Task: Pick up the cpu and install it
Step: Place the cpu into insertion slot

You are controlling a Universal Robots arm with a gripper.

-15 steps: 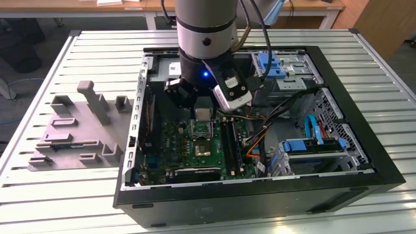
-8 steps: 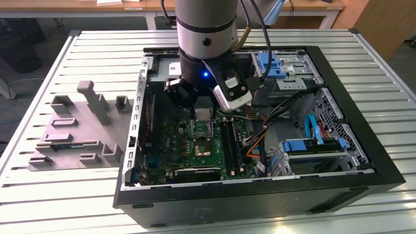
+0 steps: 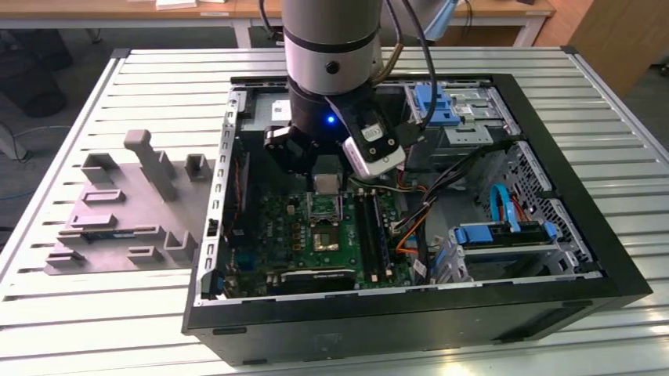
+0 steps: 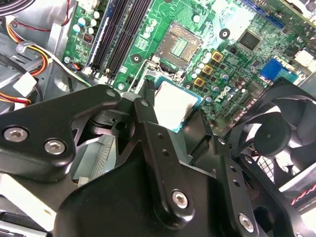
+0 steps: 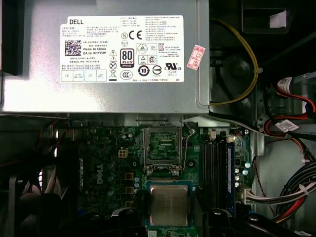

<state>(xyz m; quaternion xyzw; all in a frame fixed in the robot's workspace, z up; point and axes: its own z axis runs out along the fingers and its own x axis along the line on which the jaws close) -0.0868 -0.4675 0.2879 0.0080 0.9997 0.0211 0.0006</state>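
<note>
Clearly the claw (image 4: 176, 107) is clamped on the cpu (image 4: 174, 101). In the second wrist view its two black fingers (image 4: 153, 123) press on opposite edges of the silvery chip. The chip is held off the green motherboard (image 4: 232, 64), near the open socket frame (image 4: 178, 43) but apart from it. In the first wrist view the chip lies between the fingertips, on the side of the frame away from the grey power-supply box (image 5: 98, 59).

The chip hides whatever is on the board directly under it, and the claw's black linkage covers the board nearer the camera. Dark memory slots (image 4: 118, 34) run beside the socket frame, and a black fan (image 4: 276, 133) is partly cut off by the picture edge.

In the exterior view the arm (image 3: 332, 55) stands at upper centre with its upper part cut off. Its wrist hides part of the claw, but the chip can be seen between the black fingers from there.

The black computer case (image 3: 418, 313) lies open on a slatted metal surface (image 3: 157, 70). At the exterior view's left a grey tray (image 3: 125, 211) with upright posts rests just beside the case. Wooden desks (image 3: 125, 8) cross the upper edge of that view.
</note>
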